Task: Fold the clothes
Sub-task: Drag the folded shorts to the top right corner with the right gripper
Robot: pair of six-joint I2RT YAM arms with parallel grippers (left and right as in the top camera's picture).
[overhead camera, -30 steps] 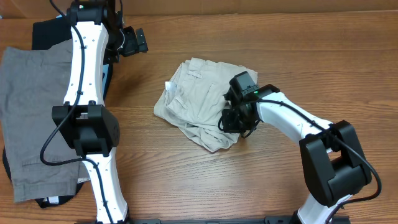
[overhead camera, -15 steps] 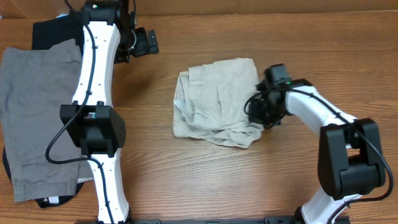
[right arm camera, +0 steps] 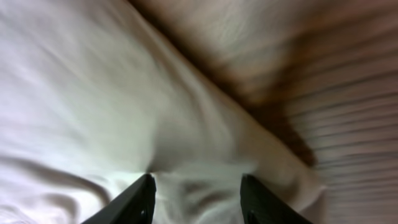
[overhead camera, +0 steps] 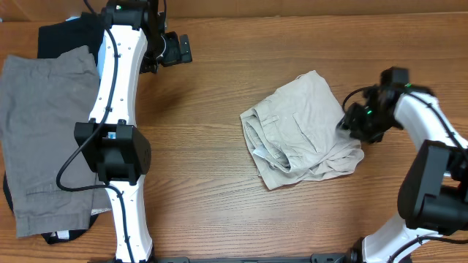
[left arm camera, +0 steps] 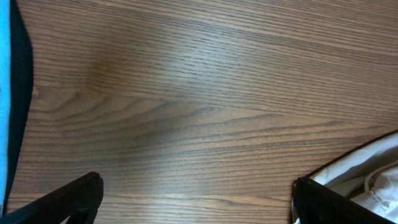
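Your shorts: cream, crumpled heap, layered folds at left edge. Right gripper: cloth between half-parted fingers, can't tell if gripping. Left gripper: spread wide.

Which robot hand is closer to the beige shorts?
Right. The right gripper is at the right edge of the beige shorts; the left gripper hangs far off, beyond their left side.

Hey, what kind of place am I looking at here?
Probably a robotics lab bench for clothes-folding trials: a wooden table, a white left arm and right arm standing at it, crumpled beige shorts mid-table, and grey shorts laid flat aside.
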